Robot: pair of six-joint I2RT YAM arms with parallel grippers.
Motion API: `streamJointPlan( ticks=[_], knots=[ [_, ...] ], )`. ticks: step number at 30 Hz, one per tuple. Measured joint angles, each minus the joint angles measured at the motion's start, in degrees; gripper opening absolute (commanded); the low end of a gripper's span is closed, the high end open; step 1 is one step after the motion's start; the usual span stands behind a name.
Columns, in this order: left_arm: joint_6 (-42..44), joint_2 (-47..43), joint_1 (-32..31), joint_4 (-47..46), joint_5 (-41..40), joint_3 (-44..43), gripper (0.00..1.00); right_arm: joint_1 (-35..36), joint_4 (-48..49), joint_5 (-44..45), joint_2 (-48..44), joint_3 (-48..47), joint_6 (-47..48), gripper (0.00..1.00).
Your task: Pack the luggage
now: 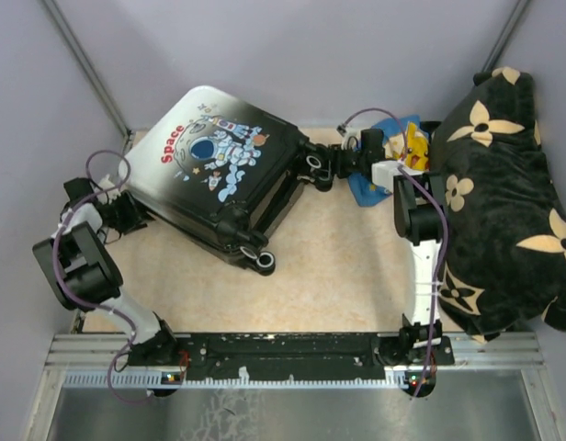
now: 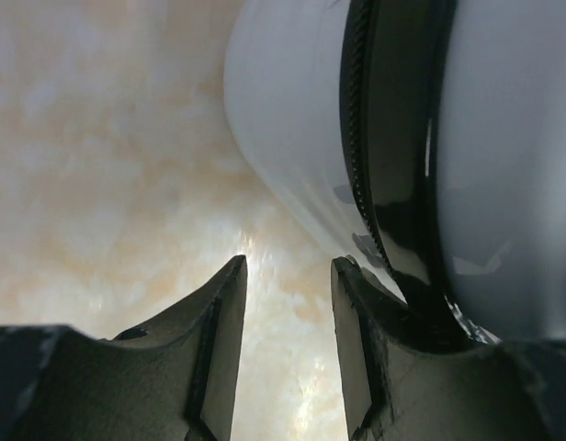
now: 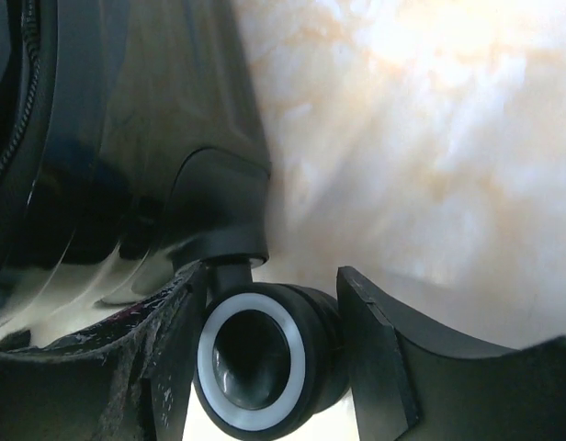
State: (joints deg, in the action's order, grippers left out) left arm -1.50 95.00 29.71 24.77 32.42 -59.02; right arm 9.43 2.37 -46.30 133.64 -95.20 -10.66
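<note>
The luggage (image 1: pixel 219 170) lies flat at the back left of the table, astronaut print and red "Space" facing up. A dark gap shows between its two shells on the near right side. My left gripper (image 1: pixel 136 216) is open and empty at its left edge. In the left wrist view (image 2: pixel 288 271) the white shell (image 2: pixel 292 138) and black zip seam (image 2: pixel 356 138) sit against the right finger. My right gripper (image 1: pixel 318 170) is at the far right corner. In the right wrist view (image 3: pixel 269 294) it is shut on a black wheel (image 3: pixel 251 358) under the dark shell (image 3: pixel 127 138).
A big black flower-patterned cushion (image 1: pixel 503 202) fills the right side, close to the right arm. Blue and yellow items (image 1: pixel 407 147) lie behind the right wrist at the back. Another luggage wheel (image 1: pixel 262 260) sticks out toward the table's middle. Grey walls close in behind.
</note>
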Motion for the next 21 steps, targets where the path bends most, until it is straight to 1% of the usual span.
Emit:
streamJointPlan(
  ticks=[8, 10, 11, 13, 14, 18, 21],
  knots=[
    [1.4, 11.3, -4.92, -6.27, 2.45, -10.58, 0.54, -1.64, 7.52, 1.31, -12.26, 20.65, 0.13, 0.56],
    [1.57, 13.53, -5.62, -7.02, 2.99, -13.0, 0.56, -1.7, 8.66, 1.49, -14.97, 24.83, -0.02, 0.58],
    [1.6, 14.29, -5.95, -7.02, 3.1, -13.92, 0.58, -1.7, 9.27, 1.66, -16.44, 27.04, -0.15, 0.62],
    [1.68, 15.63, -6.54, -7.17, 3.23, -15.58, 0.6, -1.68, 9.77, 1.7, -19.17, 30.95, -0.55, 0.76],
    [1.84, 16.15, -6.78, -7.19, 3.23, -16.31, 0.61, -1.66, 9.6, 1.62, -20.55, 32.59, -0.74, 0.8],
    [2.64, 16.44, -7.34, -6.93, 2.6, -16.98, 0.67, -2.49, 5.62, 1.4, -25.38, 35.63, -0.13, 0.91],
    [2.4, 14.36, -7.21, -7.98, 2.03, -14.67, 0.72, -5.29, 0.48, 1.14, -30.03, 36.83, 0.87, 0.96]
  ],
)
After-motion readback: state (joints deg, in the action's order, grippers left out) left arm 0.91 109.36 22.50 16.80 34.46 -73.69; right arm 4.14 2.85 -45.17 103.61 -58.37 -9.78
